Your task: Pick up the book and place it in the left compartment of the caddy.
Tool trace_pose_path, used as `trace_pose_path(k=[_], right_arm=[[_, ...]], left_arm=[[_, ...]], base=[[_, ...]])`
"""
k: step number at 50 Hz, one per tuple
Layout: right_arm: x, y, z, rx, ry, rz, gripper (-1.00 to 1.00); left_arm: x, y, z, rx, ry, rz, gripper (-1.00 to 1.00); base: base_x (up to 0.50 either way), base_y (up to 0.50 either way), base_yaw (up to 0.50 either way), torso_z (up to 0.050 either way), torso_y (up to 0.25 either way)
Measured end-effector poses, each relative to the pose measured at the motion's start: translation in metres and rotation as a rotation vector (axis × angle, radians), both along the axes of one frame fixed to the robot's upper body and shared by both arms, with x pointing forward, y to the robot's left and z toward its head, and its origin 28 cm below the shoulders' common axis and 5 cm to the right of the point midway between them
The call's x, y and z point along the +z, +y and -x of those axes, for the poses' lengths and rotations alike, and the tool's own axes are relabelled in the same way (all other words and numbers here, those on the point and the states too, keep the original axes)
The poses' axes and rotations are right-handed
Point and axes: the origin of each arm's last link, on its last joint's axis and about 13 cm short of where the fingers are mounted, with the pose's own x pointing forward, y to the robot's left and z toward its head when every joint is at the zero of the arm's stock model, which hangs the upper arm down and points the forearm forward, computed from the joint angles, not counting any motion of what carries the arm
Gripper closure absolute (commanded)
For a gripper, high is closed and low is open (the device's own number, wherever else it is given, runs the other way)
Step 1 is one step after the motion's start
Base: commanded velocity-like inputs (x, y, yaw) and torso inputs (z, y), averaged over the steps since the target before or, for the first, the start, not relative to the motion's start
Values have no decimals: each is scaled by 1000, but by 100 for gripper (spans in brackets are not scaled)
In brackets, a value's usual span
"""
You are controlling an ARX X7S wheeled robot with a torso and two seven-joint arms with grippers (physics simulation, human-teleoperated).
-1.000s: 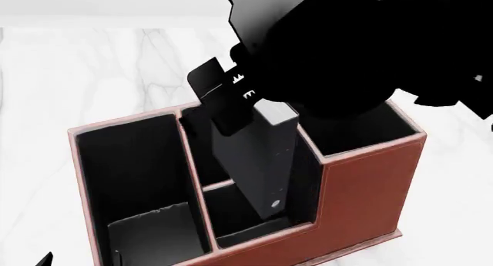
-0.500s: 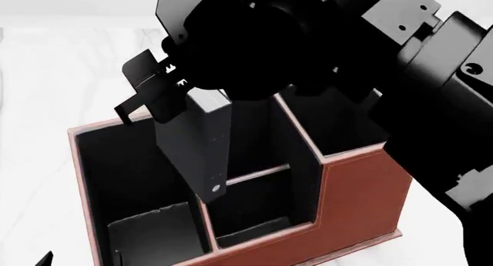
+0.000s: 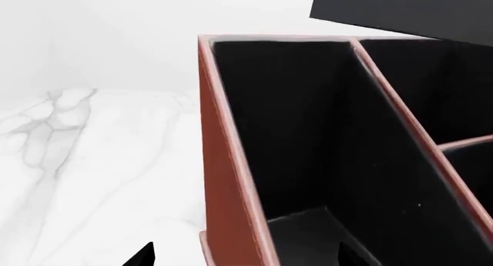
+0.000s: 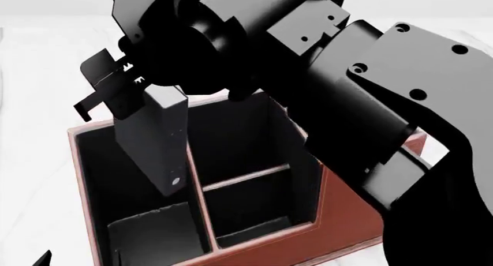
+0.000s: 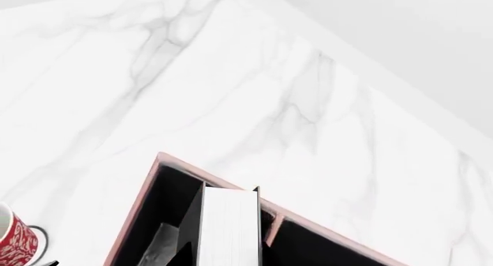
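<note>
Left wrist view: the caddy (image 3: 231,179) fills most of the frame, its reddish-brown outer wall rising from the white marble surface (image 3: 85,162). The left compartment (image 3: 301,145) gapes open and black-lined, with nothing visibly between its walls apart from the dark floor. A flat black slab at the upper edge is probably the book (image 3: 400,12), hanging above the rim. Only two dark tips of the left arm's fingers (image 3: 142,255) show at the frame's edge, well apart with nothing between them — open, and idle beside the caddy.

Head view: the right gripper (image 4: 127,96) reaches across the caddy (image 4: 347,220) from the right, its fingers clamped on the upper end of the book (image 4: 154,145). The book hangs upright, slightly tilted, its lower end dipping below the rim of the left compartment (image 4: 115,179) just beside the divider. Held by its top, it can go down narrow-end first (a sensible way into a deep slot). The middle section (image 4: 246,202), with its crossbar, lies just right of the book.

Right wrist view: looking down the book (image 5: 228,225), its white page edges show between the dark covers, over the compartment's corner. A red patterned mug (image 5: 15,243) stands on the surface, apart from the caddy — no obstacle to lowering, I judge.
</note>
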Motion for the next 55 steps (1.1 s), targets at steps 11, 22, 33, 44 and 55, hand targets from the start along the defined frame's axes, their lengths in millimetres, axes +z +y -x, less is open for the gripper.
trace_pose_path(k=[11,22,33,44,55], right_arm=[[-13,6,-7,14,13,0,100],[-31,8,-13,19,34,5,100],[-54,10,-19,30,51,4,100],[-76,11,-23,45,59,-17,100],[-91,11,-26,53,62,-26,100]], left_arm=[[0,0,0,-1,-1,1,-100],[0,0,0,-2,-2,0,-100],[0,0,0,-4,-4,-3,-100],[0,0,0,-5,-5,-4,-100],[0,0,0,-7,-6,-5,-100]], base=[[0,0,0,0,1],[0,0,0,0,1],[0,0,0,0,1],[0,0,0,0,2],[0,0,0,0,1]])
